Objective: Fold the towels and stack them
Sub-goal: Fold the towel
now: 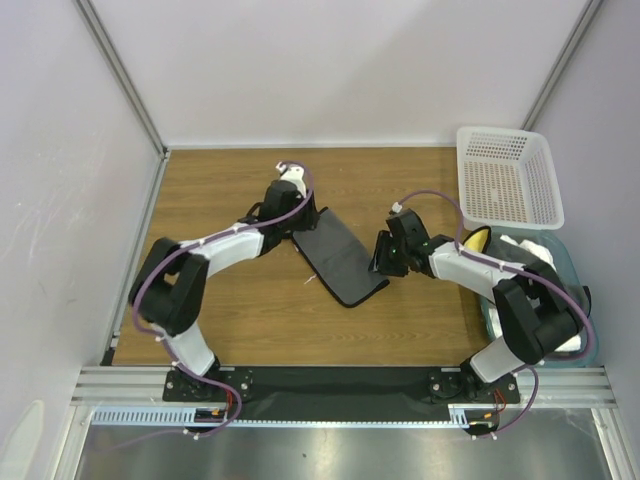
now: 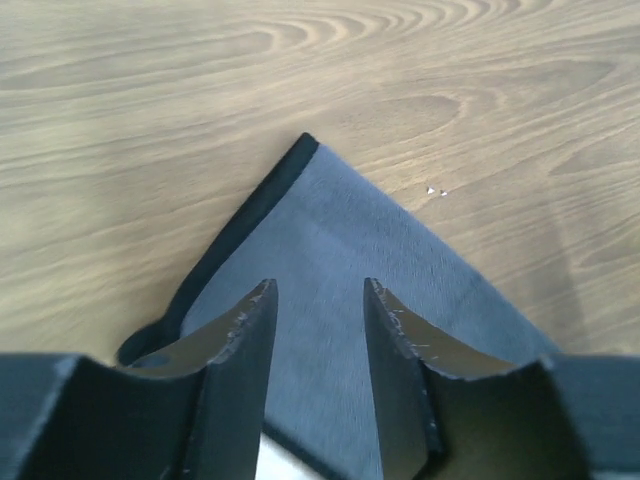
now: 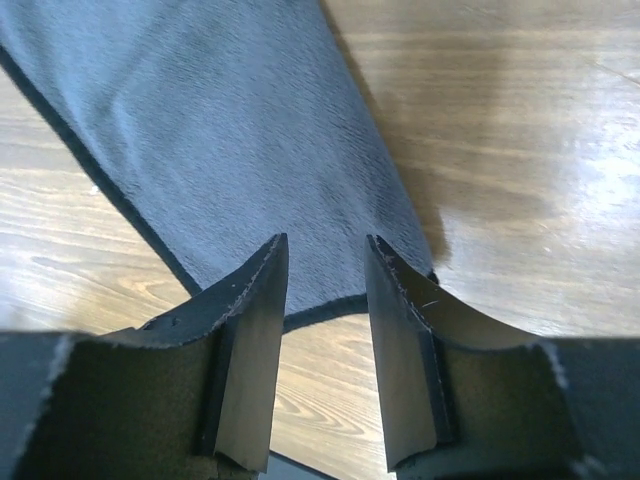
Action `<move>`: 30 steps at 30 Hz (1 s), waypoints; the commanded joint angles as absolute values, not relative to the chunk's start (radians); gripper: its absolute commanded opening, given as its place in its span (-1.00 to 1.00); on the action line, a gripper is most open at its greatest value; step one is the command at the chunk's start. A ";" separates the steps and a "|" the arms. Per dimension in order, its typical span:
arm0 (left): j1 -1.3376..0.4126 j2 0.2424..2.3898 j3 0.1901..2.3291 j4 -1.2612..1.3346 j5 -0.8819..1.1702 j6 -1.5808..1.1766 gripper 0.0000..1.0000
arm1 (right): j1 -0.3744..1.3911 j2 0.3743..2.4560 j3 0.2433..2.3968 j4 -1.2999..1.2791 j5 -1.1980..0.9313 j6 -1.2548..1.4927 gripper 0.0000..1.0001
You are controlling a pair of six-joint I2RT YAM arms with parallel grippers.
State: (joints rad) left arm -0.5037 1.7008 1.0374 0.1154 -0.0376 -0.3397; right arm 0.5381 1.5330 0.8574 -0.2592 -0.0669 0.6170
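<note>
A small dark grey towel with a darker edge lies flat on the wooden table, folded into a long strip. My left gripper hovers over the strip's far left corner, open, with the cloth showing below the gap between its fingers; the gripper holds nothing. My right gripper stands open at the strip's right end. In the right wrist view the towel's edge crosses between this gripper's fingers, with cloth between the fingertips. A yellow towel and a white towel lie at the right.
A white perforated basket stands at the far right of the table. Below it a blue-rimmed bin holds the yellow and white cloth. Metal frame posts and white walls close in the table on three sides.
</note>
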 commanded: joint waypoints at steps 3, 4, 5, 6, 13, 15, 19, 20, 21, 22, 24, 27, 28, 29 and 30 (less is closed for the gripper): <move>-0.505 1.843 1.112 0.242 0.023 -0.386 -0.18 | 0.551 1.555 0.867 -0.186 -0.066 0.620 -0.17; -0.505 1.858 1.115 0.235 0.021 -0.399 -0.19 | 0.552 1.562 0.871 -0.190 -0.049 0.617 -0.17; -0.506 1.867 1.112 0.227 0.012 -0.408 -0.21 | 0.551 1.580 0.873 -0.195 -0.040 0.612 -0.17; -0.505 1.874 1.098 0.213 0.005 -0.429 -0.22 | 0.551 1.589 0.874 -0.202 -0.023 0.595 -0.17; -0.511 1.824 0.990 0.157 -0.070 -0.497 -0.24 | 0.509 1.683 0.923 -0.209 -0.005 0.537 -0.20; -0.520 1.804 0.967 0.137 -0.104 -0.514 -0.25 | 0.503 1.704 0.945 -0.204 -0.005 0.531 -0.20; -0.554 1.760 0.911 0.057 -0.178 -0.537 -0.26 | 0.488 1.749 1.002 -0.204 -0.005 0.506 -0.20; -0.574 1.744 0.902 0.043 -0.193 -0.549 -0.25 | 0.480 1.758 1.018 -0.213 -0.003 0.490 -0.20; -0.583 1.738 0.884 0.034 -0.210 -0.557 -0.26 | 0.476 1.772 1.050 -0.213 0.000 0.479 -0.21; -0.594 1.732 0.873 0.026 -0.215 -0.561 -0.25 | 0.472 1.795 1.072 -0.215 0.000 0.469 -0.21; -0.626 1.720 0.865 -0.030 -0.228 -0.580 -0.26 | 0.459 1.827 1.113 -0.222 0.000 0.440 -0.21; -0.684 1.701 0.870 -0.139 -0.288 -0.586 -0.27 | 0.454 1.900 1.224 -0.248 0.000 0.399 -0.21; -0.719 1.694 0.868 -0.178 -0.329 -0.589 -0.27 | 0.451 1.936 1.285 -0.276 0.000 0.390 -0.21; -0.733 1.686 0.864 -0.178 -0.348 -0.594 -0.26 | 0.451 1.947 1.316 -0.287 0.000 0.382 -0.21; -0.742 1.666 0.859 -0.207 -0.357 -0.600 -0.26 | 0.451 1.957 1.339 -0.299 0.000 0.379 -0.21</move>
State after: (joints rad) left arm -0.6949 1.7164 0.8841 -0.0475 -0.2821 -0.5617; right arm 0.4541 1.9205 1.2366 -0.2588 -0.0151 0.4370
